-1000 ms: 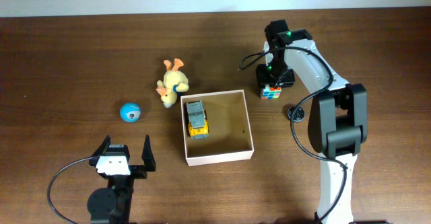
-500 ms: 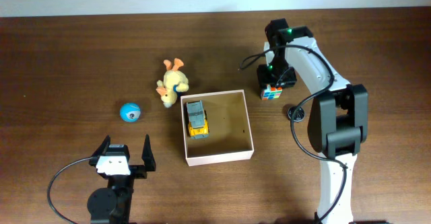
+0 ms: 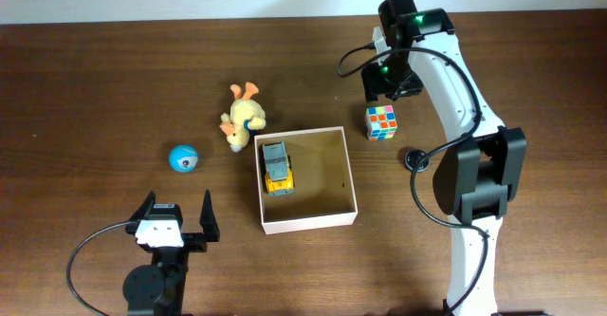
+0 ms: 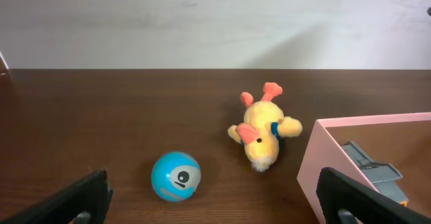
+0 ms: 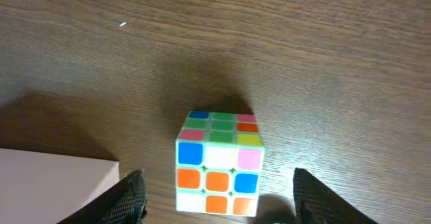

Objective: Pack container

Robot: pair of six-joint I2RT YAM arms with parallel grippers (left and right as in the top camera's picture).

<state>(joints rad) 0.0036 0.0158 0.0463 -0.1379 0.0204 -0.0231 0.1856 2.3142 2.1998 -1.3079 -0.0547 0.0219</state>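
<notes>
**Both grippers wide, cube loose on the wood**

Dark brown wood fills the shot, the table [image 3: 95, 88] running up to a pale strip of wall at the far edge. The right arm [image 3: 465, 98], white and black, arcs over the far right side, and its base runs off the near edge of the overhead view.

The container [image 3: 305, 223] sits near the middle of the table, open top up, with cream walls and a tan floor. The left wrist camera catches only its far left corner, and the right wrist camera only a sliver.

The left gripper [image 3: 176, 212] hovers at the near left, jaws spread wide, nothing between them. The right gripper [image 5: 219, 183] hangs over the cube with its jaws apart, a dark finger on either side and a gap of bare wood both ways. Those fingers are cut off by the frame's lower edge, and from overhead the wrist housing hides them.

The plush duck [image 3: 244, 117] lies just beyond the container's far left corner. The yellow and grey toy truck [image 3: 276, 167] rests inside that same corner, half hidden by the wall from the left wrist. The colour cube [image 3: 381, 122] stands on the table just off the container's far right corner. The blue ball [image 3: 184, 158] sits left of the duck, well apart.
</notes>
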